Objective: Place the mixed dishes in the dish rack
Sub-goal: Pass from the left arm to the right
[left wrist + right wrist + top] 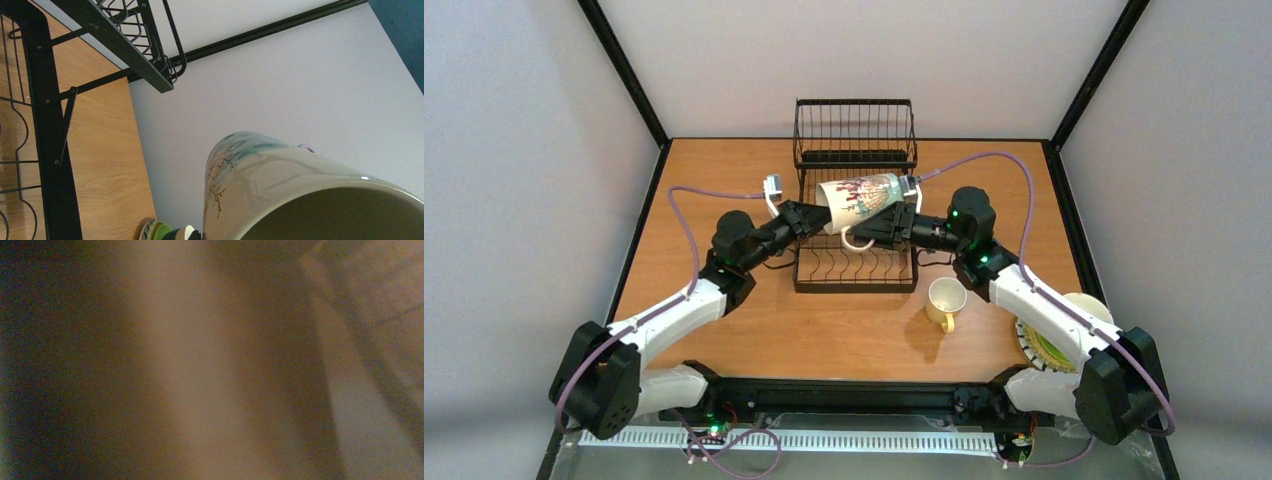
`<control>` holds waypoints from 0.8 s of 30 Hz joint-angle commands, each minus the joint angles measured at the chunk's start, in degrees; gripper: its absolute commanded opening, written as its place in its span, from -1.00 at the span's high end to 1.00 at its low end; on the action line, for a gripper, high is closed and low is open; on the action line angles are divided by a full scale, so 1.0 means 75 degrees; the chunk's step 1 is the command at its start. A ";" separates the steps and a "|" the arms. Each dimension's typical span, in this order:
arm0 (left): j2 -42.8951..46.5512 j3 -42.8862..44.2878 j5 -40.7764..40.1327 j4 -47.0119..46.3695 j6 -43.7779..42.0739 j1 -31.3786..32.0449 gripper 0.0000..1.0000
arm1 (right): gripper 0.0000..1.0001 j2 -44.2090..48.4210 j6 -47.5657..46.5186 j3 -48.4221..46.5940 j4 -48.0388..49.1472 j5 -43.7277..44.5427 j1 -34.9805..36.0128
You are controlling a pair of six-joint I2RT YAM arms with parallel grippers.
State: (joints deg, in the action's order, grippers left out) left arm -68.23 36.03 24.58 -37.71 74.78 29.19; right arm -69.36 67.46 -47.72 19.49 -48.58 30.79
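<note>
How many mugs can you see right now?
2. A white mug hangs tilted over the rack, the left gripper shut on its rim; a yellow mug stands on the table, right of the rack's near end. Others may be hidden.

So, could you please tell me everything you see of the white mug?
The white mug is glossy, ceramic-looking, with a floral print and a handle hanging down. It hangs sideways, tilted, above the rack, mouth to the left. The left gripper, jaws shut, pinches its rim; the right gripper, jaws open, sits at its base, contact unclear.
</note>
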 commanded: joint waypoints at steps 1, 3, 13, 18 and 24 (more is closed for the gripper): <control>-0.0170 0.0483 -0.0495 -0.1272 0.0032 0.0427 1.00 | -0.96 -0.0110 0.0029 -0.0285 0.0238 0.0272 0.0118; -0.0233 0.0465 -0.0715 -0.1366 0.0001 0.0521 0.99 | -0.96 -0.0113 0.0017 -0.0299 0.0213 0.0349 0.0142; -0.0306 0.0143 -0.1318 -0.1828 0.0095 0.0666 0.99 | -0.79 -0.0199 0.0084 -0.0324 0.0210 0.0582 0.0331; -0.0422 0.0164 -0.1191 -0.1866 0.0124 0.0666 0.99 | -0.72 -0.0280 0.0122 -0.0344 0.0293 0.0555 0.0492; -0.0552 0.0289 -0.0921 -0.1702 0.0117 0.0666 0.99 | -0.56 -0.0383 0.0152 -0.0379 0.0357 0.0413 0.0613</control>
State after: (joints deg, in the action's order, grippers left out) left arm -71.77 35.48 14.52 -44.27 75.83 32.51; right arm -71.09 68.79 -48.82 20.40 -40.77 31.99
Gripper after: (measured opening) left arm 0.098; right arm 0.801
